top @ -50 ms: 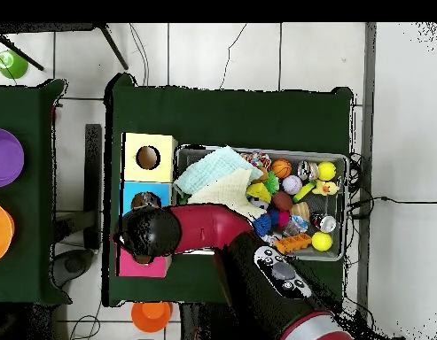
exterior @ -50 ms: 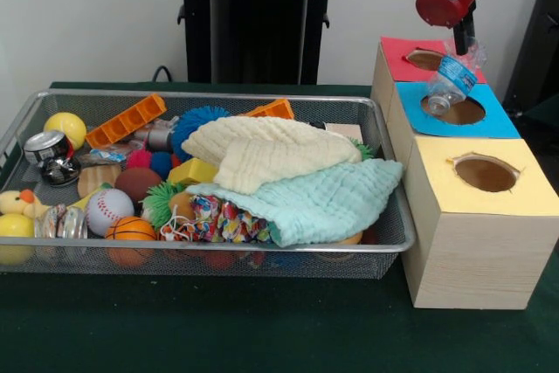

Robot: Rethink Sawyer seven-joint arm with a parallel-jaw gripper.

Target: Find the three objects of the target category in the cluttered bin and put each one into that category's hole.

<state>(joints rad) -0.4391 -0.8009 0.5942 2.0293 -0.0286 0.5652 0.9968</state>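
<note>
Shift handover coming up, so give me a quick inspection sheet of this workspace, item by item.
Surface: dark green cloth-covered table.
Job's things: clear plastic bottle with blue label tilted mouth-down over the blue-topped box hole; red-topped hole and yellow-topped hole show nothing inside.
Clutter: wire mesh bin holding cream cloth, mint cloth, baseball, mini basketball, yellow balls, orange blocks.
Grippers: gripper above the bottle; grip unclear.
Cables: black cable behind the bin.
Surroundings: purple bowl on a neighbouring table.

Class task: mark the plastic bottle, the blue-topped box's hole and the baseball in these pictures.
plastic bottle [exterior @ -50 ms: 449,83]: front view, on its labelled body, tilted over the blue hole.
blue-topped box's hole [exterior @ -50 ms: 463,113]: front view, on the hole's dark opening beside the bottle's neck.
baseball [exterior @ -50 ms: 109,210]: front view, on its white face with red stitching.
</note>
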